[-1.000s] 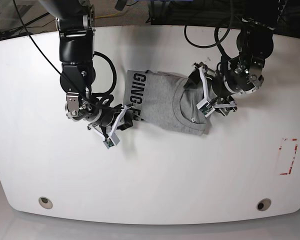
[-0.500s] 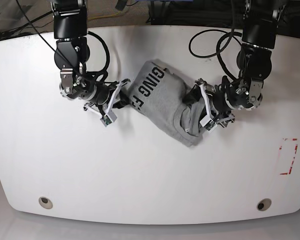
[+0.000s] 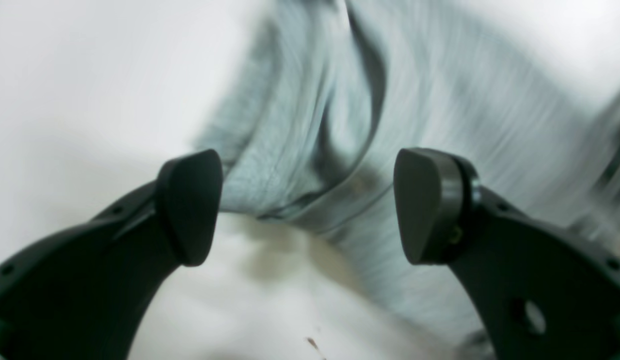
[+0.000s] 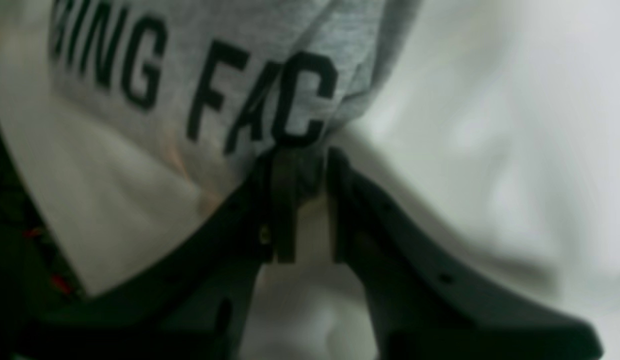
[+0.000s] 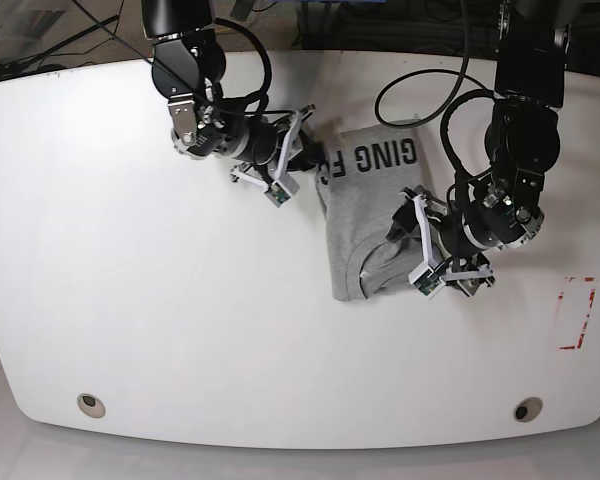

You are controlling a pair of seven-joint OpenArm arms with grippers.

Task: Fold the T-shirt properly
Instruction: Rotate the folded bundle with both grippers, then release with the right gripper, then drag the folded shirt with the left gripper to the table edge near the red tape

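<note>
The light grey T-shirt [image 5: 370, 210] lies folded on the white table [image 5: 180, 330], its black lettering at the far edge. My right gripper [image 5: 308, 162] is at the shirt's far-left corner. The right wrist view shows it [image 4: 300, 175] shut on the shirt's edge just below the letters [image 4: 190, 60]. My left gripper [image 5: 412, 242] is at the shirt's near-right side, by the neck opening. In the left wrist view it [image 3: 307, 207] is open, and a seamed fold of the shirt [image 3: 390, 100] lies between the two pads without being pinched.
A red tape rectangle [image 5: 577, 312] marks the table near its right edge. Two round holes [image 5: 91, 404] [image 5: 525, 409] sit near the front edge. Black cables [image 5: 420, 80] loop over the back of the table behind the arms.
The shirt has swung round, so its lettered edge now lies at the back. My right gripper moved back and to the right with that edge. My left gripper shifted toward the front.
</note>
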